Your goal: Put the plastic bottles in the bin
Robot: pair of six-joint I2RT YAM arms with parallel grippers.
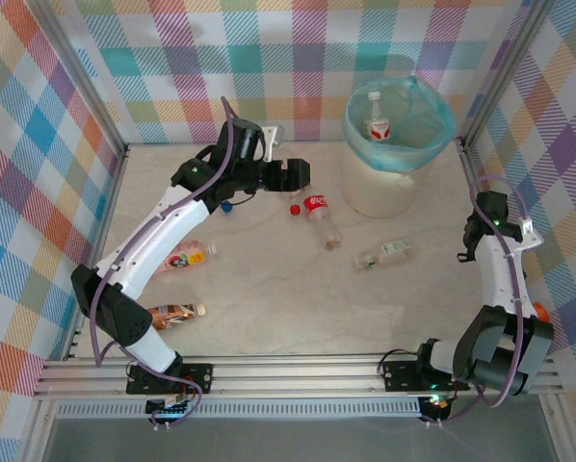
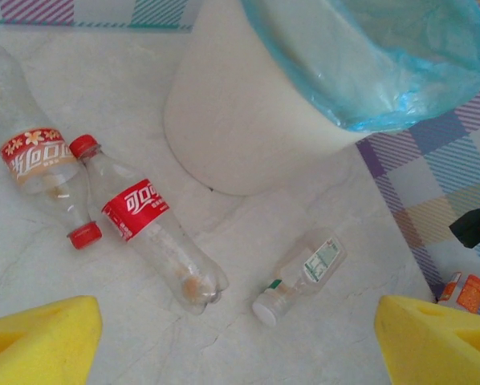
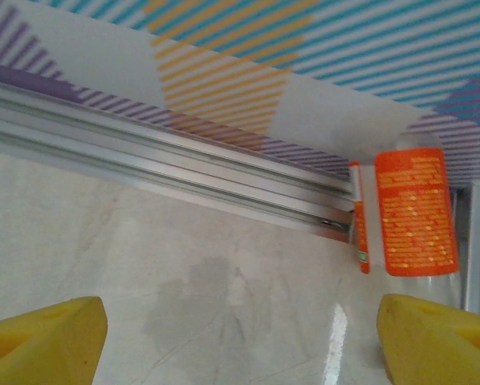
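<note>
Plastic bottles [image 1: 322, 219] are lying loose on the worktop [image 1: 269, 308] near the bin [image 2: 248, 120], so the left claw [image 2: 240, 337], hanging open short of the red-label bottle [image 2: 140, 210], is prob. best lining up across its waist, w/ the right claw [image 3: 240, 337], also open, facing the orange-label bottle [image 3: 415, 210].

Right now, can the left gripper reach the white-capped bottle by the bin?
Probably yes: the left gripper is open, and the white-capped bottle lies alone, clear of the bin.
</note>
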